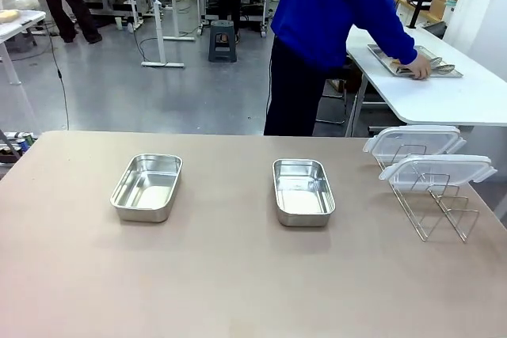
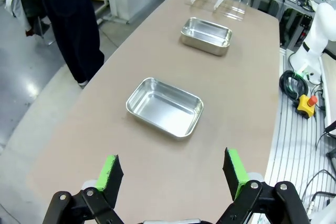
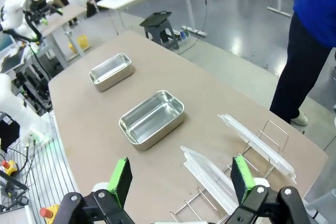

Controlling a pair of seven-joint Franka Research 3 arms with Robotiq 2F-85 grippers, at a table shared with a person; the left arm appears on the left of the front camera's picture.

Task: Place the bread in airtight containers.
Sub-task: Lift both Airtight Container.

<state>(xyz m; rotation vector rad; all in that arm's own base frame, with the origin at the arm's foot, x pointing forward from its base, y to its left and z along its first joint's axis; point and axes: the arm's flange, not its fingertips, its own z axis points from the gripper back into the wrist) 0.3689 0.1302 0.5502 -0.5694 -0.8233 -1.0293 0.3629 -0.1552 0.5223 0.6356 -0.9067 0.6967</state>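
Two empty, shiny steel airtight containers sit on the brown table, one at the left (image 1: 146,187) and one near the middle (image 1: 303,191). Their clear lids (image 1: 428,156) lean on a wire rack at the right. The bread is hidden. My left gripper (image 2: 172,170) is open above the table, short of the nearer container (image 2: 165,107), with the other container (image 2: 206,35) beyond. My right gripper (image 3: 181,180) is open over the lids (image 3: 210,174), with one container (image 3: 152,118) ahead and the second container (image 3: 110,70) farther off.
A person in blue (image 1: 333,29) stands at the far side, turned to a white side table (image 1: 444,100) with a hand (image 1: 418,69) on a flat metal tray (image 1: 444,65). The wire rack (image 1: 444,211) stands near the table's right edge.
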